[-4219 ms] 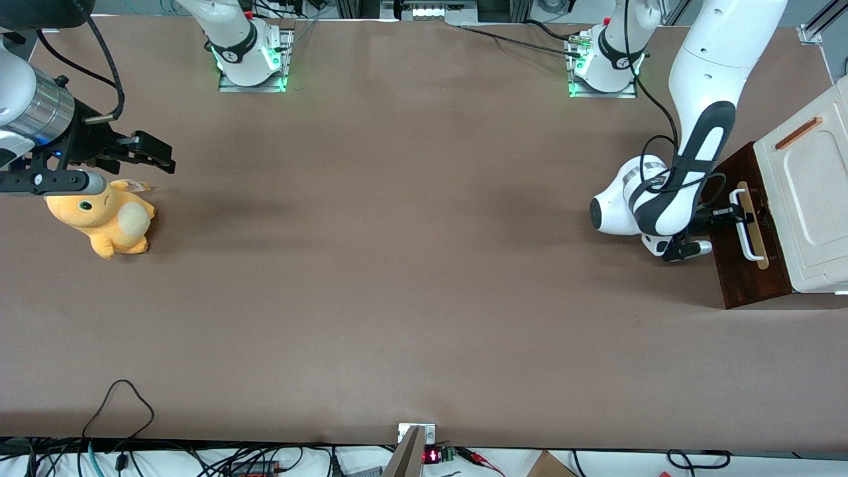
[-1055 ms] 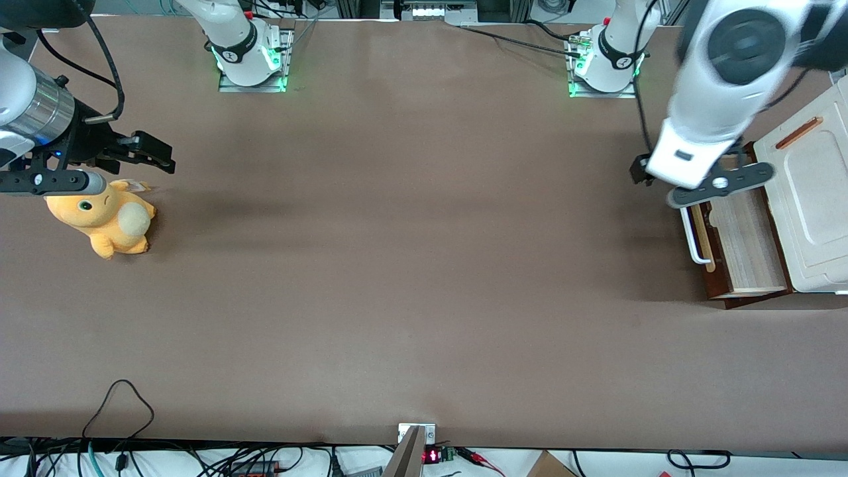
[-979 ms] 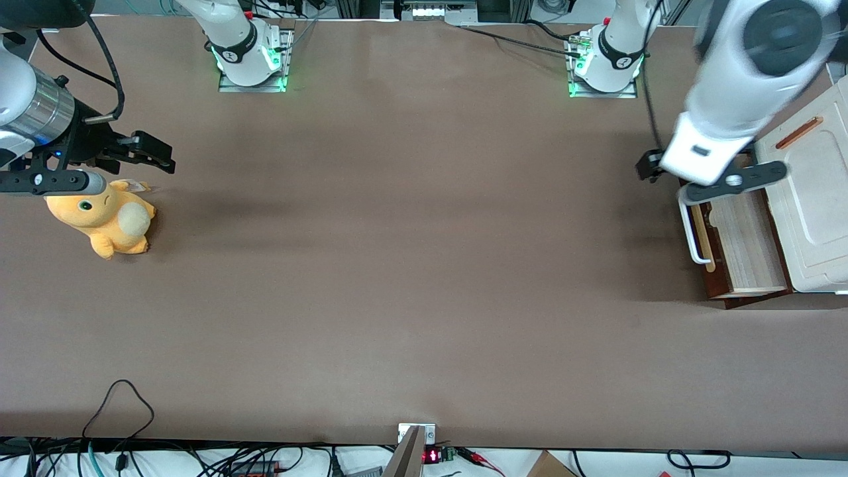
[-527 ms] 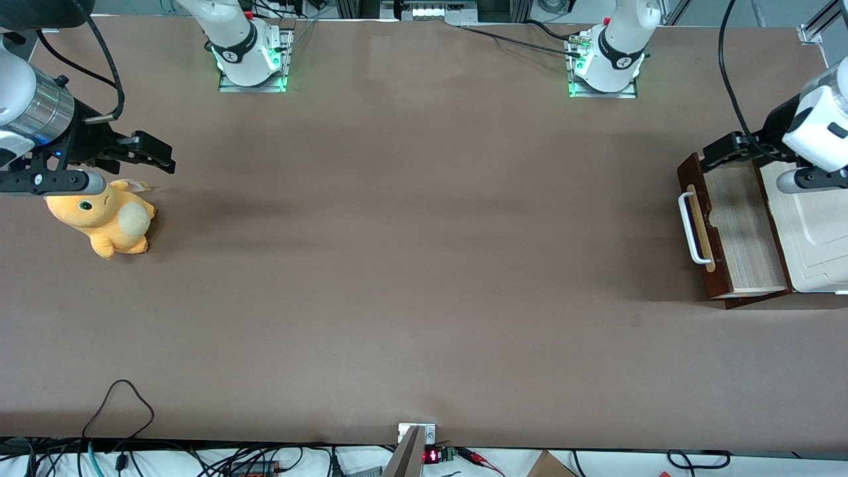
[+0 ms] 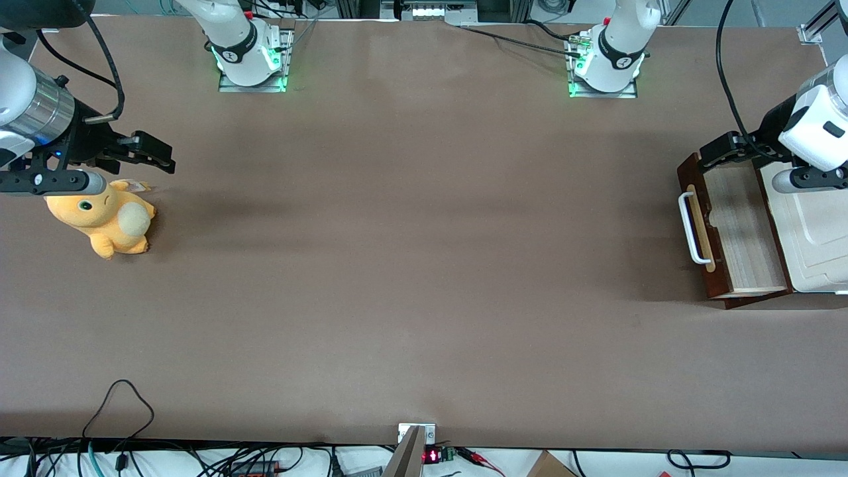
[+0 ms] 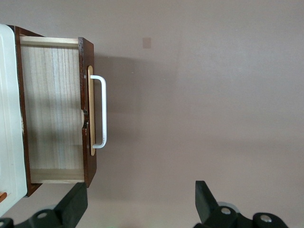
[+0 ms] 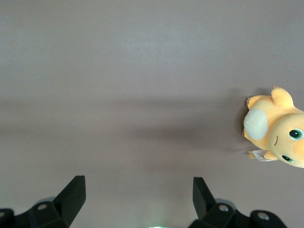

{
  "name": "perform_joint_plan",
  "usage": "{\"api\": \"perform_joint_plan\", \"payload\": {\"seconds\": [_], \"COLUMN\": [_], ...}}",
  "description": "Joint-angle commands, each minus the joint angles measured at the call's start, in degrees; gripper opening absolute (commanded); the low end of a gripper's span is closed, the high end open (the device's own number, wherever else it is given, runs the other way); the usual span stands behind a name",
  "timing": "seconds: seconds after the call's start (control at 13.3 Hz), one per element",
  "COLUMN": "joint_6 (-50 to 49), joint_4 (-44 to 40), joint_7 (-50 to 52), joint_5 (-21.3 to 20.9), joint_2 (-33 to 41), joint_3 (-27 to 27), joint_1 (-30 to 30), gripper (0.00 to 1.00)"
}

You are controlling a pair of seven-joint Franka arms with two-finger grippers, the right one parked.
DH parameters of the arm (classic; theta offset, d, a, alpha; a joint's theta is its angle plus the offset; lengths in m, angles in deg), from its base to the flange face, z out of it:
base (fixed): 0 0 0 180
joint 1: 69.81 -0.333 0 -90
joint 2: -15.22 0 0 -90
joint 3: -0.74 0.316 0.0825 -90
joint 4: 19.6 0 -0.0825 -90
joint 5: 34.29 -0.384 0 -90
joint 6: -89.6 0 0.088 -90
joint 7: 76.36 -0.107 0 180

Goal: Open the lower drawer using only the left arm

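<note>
**Lower drawer out, left gripper clear of the handle**

Lower drawer (image 5: 734, 233) sat pulled out from under the cream-white cabinet top (image 5: 816, 225), at the working arm's end of the table (image 5: 411, 265). Pale wood floor of the drawer was exposed in both the front and left wrist views, nothing lying in it. Dark brown front panel faced the parked arm's end of the table. White bar handle (image 5: 689, 228) was on its tan strip (image 5: 702, 228), with nothing touching it.

Left arm (image 5: 813, 129) was raised over the end of the cabinet farther from the front camera. Its gripper (image 5: 722, 149) hung above the drawer corner farthest from the front camera, apart from the handle. In the left wrist view the two black fingers (image 6: 73, 205) were spread wide, with only bare table between them. Gripper held nothing.

From that wrist camera the drawer was seen whole: handle bar straight, both ends seated on the strip, small dark notch at mid-length of the front panel's top edge.

Orange plush toy (image 5: 106, 218) lay on the table near the parked arm's end, well apart from the drawer.
</note>
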Motion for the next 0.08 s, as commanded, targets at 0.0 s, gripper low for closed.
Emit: {"api": "perform_joint_plan", "payload": {"seconds": [0.0], "joint_6": [0.1], "joint_4": [-0.6], "joint_7": [-1.2], "joint_5": [-0.1], "joint_2": [0.0], "joint_3": [-0.4], "joint_1": [-0.1], "gripper": [1.00]}}
